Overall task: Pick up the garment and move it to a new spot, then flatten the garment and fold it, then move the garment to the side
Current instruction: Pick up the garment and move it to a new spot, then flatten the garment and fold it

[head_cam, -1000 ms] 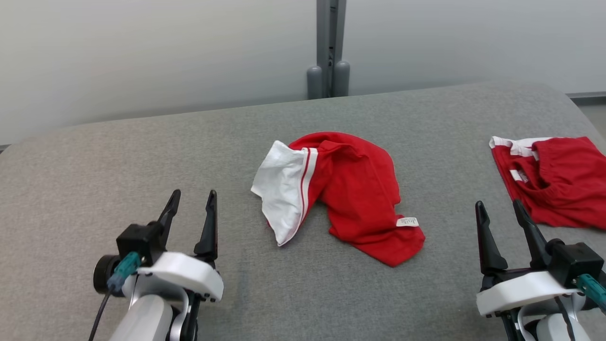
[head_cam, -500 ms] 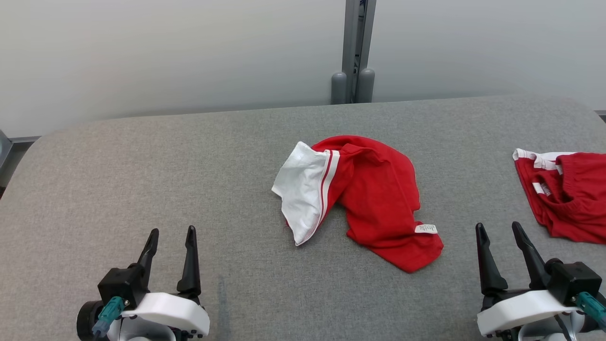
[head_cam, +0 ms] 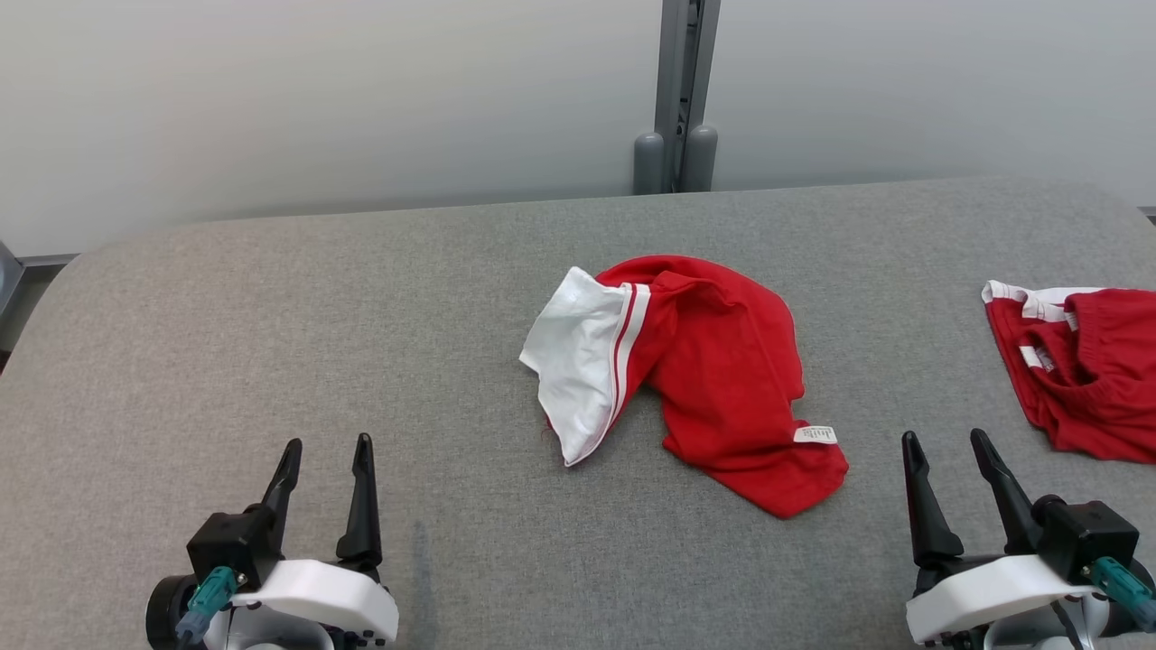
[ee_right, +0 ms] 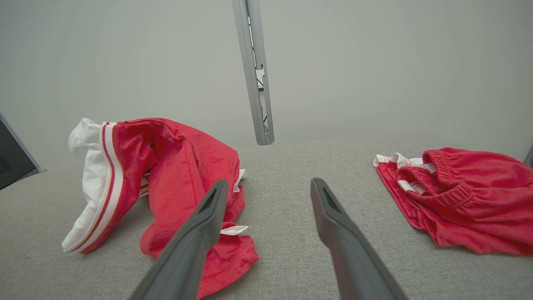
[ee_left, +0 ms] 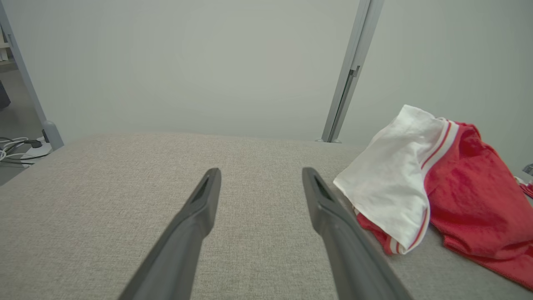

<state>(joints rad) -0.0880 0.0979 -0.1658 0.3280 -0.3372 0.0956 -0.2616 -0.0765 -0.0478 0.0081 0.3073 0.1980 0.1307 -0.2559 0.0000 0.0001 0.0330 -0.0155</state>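
The left gripper [head_cam: 327, 441] has drawn back; it and the right gripper [head_cam: 943, 434] spread their fingers [head_cam: 364, 492] wide, empty. The garment [head_cam: 722, 361] shows a white label [head_cam: 815, 434], illegible.

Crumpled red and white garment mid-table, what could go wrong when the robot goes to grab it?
1. The garment is bunched, white part folded over red; a pinch may catch several layers and it may not spread flat.
2. The second red garment lies near the open right gripper; that arm might snag it.
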